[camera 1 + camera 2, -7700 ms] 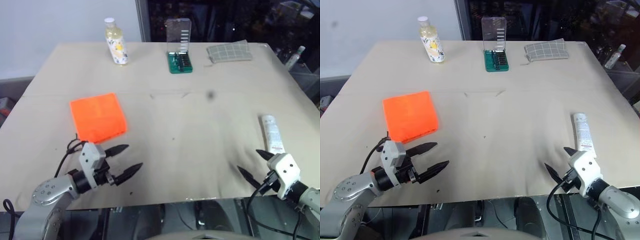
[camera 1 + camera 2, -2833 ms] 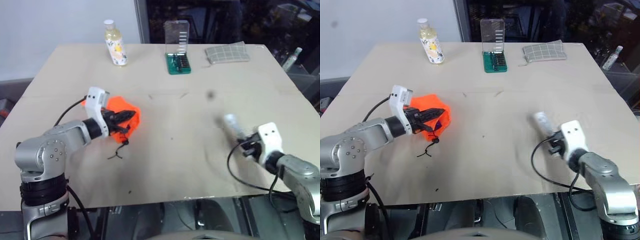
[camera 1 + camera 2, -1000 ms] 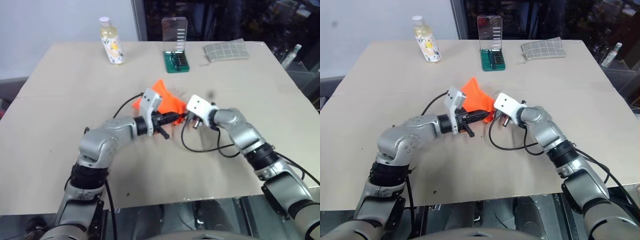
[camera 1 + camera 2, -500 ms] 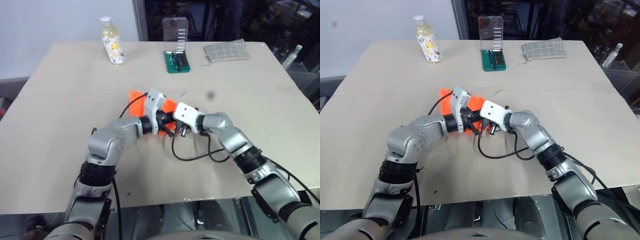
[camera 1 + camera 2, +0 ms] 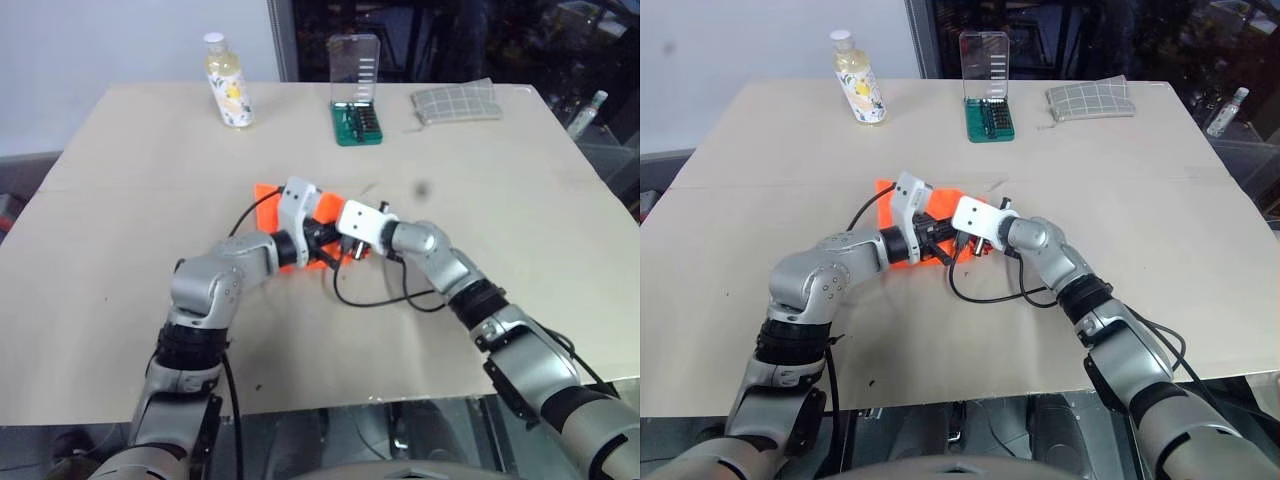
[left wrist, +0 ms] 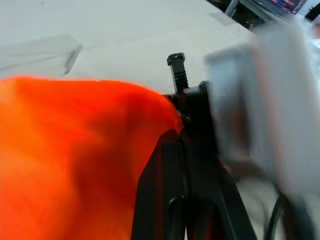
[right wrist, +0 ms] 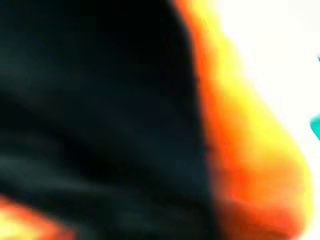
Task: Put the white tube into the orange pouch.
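Both arms reach in over the middle of the table and meet there, forearms angled toward each other so the two white wrist housings sit almost touching. The left gripper [image 5: 322, 240] points forward and to the right, its black fingers pressed together. The right gripper [image 5: 335, 243] points forward and to the left, nose to nose with the left one, its fingers hidden between the housings.

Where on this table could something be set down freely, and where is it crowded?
Bare room: the table's right half below the grey checked cloth, the left side below the bottle, and the near edge. Crowded: the centre, where left gripper and right gripper meet at the orange pouch.
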Available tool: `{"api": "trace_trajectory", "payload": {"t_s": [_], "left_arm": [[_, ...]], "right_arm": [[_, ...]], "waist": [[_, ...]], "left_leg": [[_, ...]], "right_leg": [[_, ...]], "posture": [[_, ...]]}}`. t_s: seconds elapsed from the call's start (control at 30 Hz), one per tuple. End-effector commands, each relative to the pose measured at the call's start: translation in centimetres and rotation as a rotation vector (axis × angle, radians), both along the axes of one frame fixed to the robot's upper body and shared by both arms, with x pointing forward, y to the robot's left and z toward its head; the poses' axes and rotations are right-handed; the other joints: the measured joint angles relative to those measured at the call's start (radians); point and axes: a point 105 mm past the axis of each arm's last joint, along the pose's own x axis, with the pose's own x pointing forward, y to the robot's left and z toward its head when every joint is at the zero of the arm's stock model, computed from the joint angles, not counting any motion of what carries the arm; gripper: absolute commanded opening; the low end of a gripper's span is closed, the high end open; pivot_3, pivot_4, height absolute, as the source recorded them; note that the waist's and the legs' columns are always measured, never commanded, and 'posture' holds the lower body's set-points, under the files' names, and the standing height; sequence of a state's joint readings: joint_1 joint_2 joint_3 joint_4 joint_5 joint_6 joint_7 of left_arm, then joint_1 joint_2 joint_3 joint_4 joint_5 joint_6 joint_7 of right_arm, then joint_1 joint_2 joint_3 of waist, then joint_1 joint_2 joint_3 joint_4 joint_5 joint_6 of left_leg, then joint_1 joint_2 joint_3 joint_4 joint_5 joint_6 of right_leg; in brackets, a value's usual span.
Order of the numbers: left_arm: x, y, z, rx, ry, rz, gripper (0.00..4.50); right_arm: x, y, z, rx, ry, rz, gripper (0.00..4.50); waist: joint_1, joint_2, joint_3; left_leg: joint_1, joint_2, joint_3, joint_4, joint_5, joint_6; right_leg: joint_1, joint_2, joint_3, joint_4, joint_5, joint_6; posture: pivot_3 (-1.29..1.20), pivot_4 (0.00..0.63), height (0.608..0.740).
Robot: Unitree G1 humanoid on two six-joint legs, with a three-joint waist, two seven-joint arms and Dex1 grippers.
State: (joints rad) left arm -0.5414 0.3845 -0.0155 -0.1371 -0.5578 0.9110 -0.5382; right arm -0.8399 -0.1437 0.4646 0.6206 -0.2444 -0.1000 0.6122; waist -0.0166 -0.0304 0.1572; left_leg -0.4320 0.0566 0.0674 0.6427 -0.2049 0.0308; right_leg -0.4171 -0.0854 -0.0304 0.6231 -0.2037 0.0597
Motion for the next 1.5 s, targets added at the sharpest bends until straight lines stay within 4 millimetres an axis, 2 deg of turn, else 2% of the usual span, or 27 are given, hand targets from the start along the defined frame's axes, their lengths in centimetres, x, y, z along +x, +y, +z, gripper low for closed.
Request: {"api": "trace_trajectory", "payload": {"t_s": [0.03,0.07,0.13,0.17,0.33,0.47,0.57,0.63,0.83,1.0,1.13,1.17,1.33,1.43,1.5], "left_arm": [[0.4,0.0,2.1,-0.040,-0.057,0.004,0.00],[0.5,0.2,2.0,-0.042,-0.054,0.012,0.00],[0.5,0.4,1.9,-0.045,-0.050,0.015,0.00],[0.3,0.7,1.9,-0.048,-0.048,0.014,0.00],[0.4,2.7,1.8,-0.078,-0.027,0.025,0.00],[0.8,3.4,2.6,-0.102,-0.035,0.006,0.00],[0.8,3.6,3.2,-0.121,-0.044,-0.019,0.00],[0.6,3.7,3.6,-0.131,-0.056,-0.040,0.00],[-0.2,4.1,4.3,-0.139,-0.071,-0.090,0.00],[-0.9,3.8,4.6,-0.126,-0.084,-0.123,0.00],[-1.5,3.8,4.7,-0.117,-0.091,-0.137,0.00],[-1.7,3.8,4.7,-0.108,-0.098,-0.138,0.00],[-1.9,3.2,3.9,-0.064,-0.127,-0.117,0.00],[-1.8,3.0,3.0,-0.057,-0.114,-0.095,0.00],[-1.5,3.3,1.6,-0.005,-0.095,-0.069,0.00]], "right_arm": [[-0.9,1.0,0.5,-0.006,-0.056,0.091,1.28],[-0.8,0.9,0.6,-0.012,-0.081,0.089,1.55],[-0.5,0.2,1.4,0.032,-0.104,0.051,2.45],[-0.4,-0.8,2.0,0.067,-0.090,0.021,2.75],[-2.3,-5.1,4.1,0.231,0.072,-0.073,2.75],[-4.4,-7.6,4.4,0.276,0.196,-0.114,2.75],[-4.9,-8.8,4.1,0.323,0.238,-0.181,3.51],[-4.6,-9.4,3.5,0.314,0.233,-0.238,4.44],[-2.4,-9.1,0.4,0.239,0.224,-0.326,4.44],[-1.6,-7.5,-1.0,0.218,0.233,-0.261,4.44],[-1.1,-7.0,-0.8,0.199,0.194,-0.231,4.44],[-1.0,-7.5,-0.5,0.211,0.213,-0.235,4.44],[-2.4,-10.5,1.2,0.356,0.435,-0.271,4.44],[-2.8,-10.6,1.7,0.438,0.544,-0.302,4.44],[-2.5,-9.9,1.9,0.470,0.564,-0.320,4.44]], "waist": [[-0.001,0.000,0.000],[-0.001,0.000,0.000],[0.000,0.000,0.000],[0.002,0.000,0.000],[0.007,0.000,0.000],[0.003,0.000,0.000],[0.003,0.000,0.000],[0.002,0.000,0.000],[0.002,0.000,0.000],[0.001,0.000,0.000],[0.000,0.000,0.000],[0.001,0.000,0.000],[0.012,0.000,0.001],[0.008,0.000,0.001],[0.000,0.001,0.001]], "left_leg": [[0.000,0.000,0.000,0.000,0.000,0.000],[0.000,0.000,0.000,0.000,0.000,0.000],[0.000,0.000,0.000,0.000,0.000,0.000],[0.000,0.000,0.000,0.000,0.000,0.000],[-0.001,0.000,0.000,0.000,0.000,0.000],[0.000,0.000,-0.001,0.000,0.000,0.000],[0.001,0.000,-0.001,0.000,0.000,0.000],[0.001,0.000,-0.001,0.000,0.000,0.000],[0.000,0.000,0.000,0.001,0.000,0.000],[0.000,0.000,0.000,0.001,0.000,0.000],[0.000,0.000,0.000,0.001,0.000,0.000],[0.000,0.000,0.000,0.001,0.000,0.000],[-0.001,0.000,-0.001,0.001,0.000,0.000],[0.000,0.000,0.000,0.001,0.000,0.000],[0.001,0.001,-0.001,0.001,0.000,0.000]], "right_leg": [[0.000,0.000,0.000,0.000,0.000,0.000],[0.000,0.000,0.000,0.000,0.000,0.000],[0.000,0.000,0.000,0.001,0.000,0.000],[0.000,0.000,0.000,0.001,0.000,0.000],[0.000,-0.001,-0.001,0.000,0.000,0.000],[0.000,0.000,-0.001,0.001,0.000,0.000],[0.000,0.000,-0.001,0.001,-0.001,-0.002],[0.000,0.000,-0.001,0.001,-0.002,-0.004],[0.000,0.000,0.000,0.000,-0.002,-0.004],[0.000,0.000,0.000,0.000,-0.001,-0.002],[0.000,0.000,0.000,0.000,0.000,0.000],[0.000,0.000,0.000,0.000,0.000,0.000],[0.001,-0.001,-0.001,0.000,0.000,0.000],[0.001,-0.001,-0.001,0.000,0.000,0.000],[0.001,0.000,0.000,0.001,-0.001,-0.002]], "posture": [[0.00,0.150,0.740],[0.00,0.150,0.740],[0.00,0.150,0.740],[0.00,0.150,0.740],[0.00,0.150,0.740],[0.00,0.150,0.740],[0.00,0.150,0.740],[0.00,0.150,0.740],[0.00,0.150,0.740],[0.00,0.150,0.740],[0.00,0.150,0.740],[0.00,0.150,0.740],[0.00,0.150,0.740],[0.00,0.150,0.740],[0.00,0.150,0.740]]}}
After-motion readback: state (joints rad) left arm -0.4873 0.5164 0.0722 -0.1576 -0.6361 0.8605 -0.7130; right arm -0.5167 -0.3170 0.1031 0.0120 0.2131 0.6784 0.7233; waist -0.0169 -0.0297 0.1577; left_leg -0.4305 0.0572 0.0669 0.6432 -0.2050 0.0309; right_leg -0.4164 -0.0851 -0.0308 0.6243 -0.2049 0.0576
